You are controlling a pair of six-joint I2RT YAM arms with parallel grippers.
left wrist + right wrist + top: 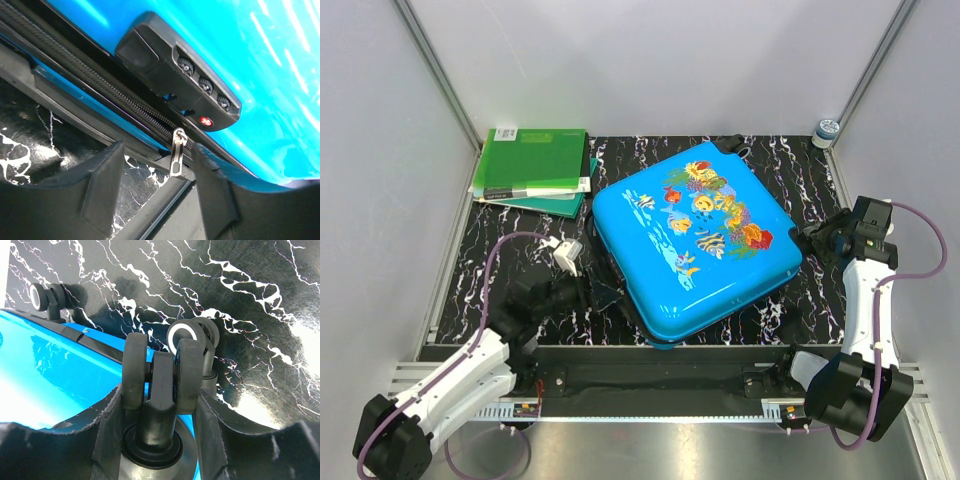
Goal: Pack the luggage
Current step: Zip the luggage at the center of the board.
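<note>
Luggage (695,240) is seen lying flat near the middle of the table (800,300), skewed to its edges, with the lid down and the printed shell facing up. Green folders (532,165) are stacked at the far left corner, just beside it and outside it.

The right gripper (817,238) is clamped on a caster wheel (187,375) at the case's right side, a finger pressed against each outer face. This hold is judged to be there to brace the case against sliding while the zip is worked.

The left gripper (156,152) is held at the near left edge with its jaws apart. The zipper pull (177,150) hangs between the fingers, ungripped, just below the combination lock (200,85). The teeth behind the pull look parted, so the zip is judged still open there.
</note>
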